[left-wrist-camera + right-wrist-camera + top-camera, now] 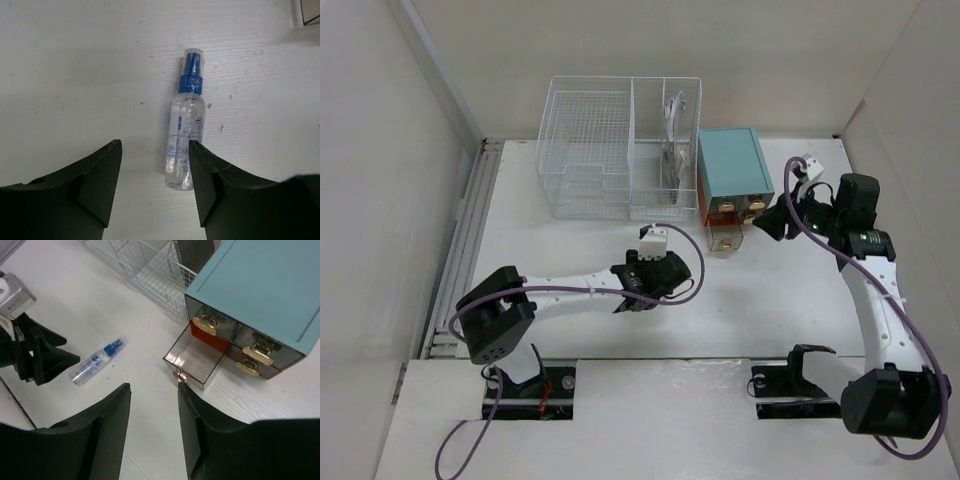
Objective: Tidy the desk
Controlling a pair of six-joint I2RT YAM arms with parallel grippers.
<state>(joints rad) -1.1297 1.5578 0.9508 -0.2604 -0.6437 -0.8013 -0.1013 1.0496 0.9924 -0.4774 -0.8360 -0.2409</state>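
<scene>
Surface: I am looking at a matte white desk [770, 300] boxed in by pale walls. A white wire basket [620, 150] and a teal drawer box [733, 163] stand along the upper edge of the top view.
Task's thing: the desk fills the whole middle of the top view. The loose item on it is a small clear spray bottle [185, 125] with a blue cap.
Left gripper [155, 147]: the jaws stand apart and hold nothing. It hangs low over the desk.
Key relation: in the left wrist view the bottle sits right of the gap's centre, with its base close beside the right-hand finger. I cannot tell whether they touch.
Long axis: it runs almost bottom to top of that frame, cap uppermost. That puts it along the fingers' reach and not across the gap.
Nearer arm: the left, by far, in my judgement.
Right gripper [154, 387]: partly open and empty. It is aimed at the box's pulled-out brown drawer [192, 357], well apart from the bottle.
View difference: the top view hides the bottle under the left arm's wrist. The right wrist view shows it whole at left centre, cap pointing up-right toward the basket.
Next move: I judge a small sideways shift would centre the bottle before closing.
</scene>
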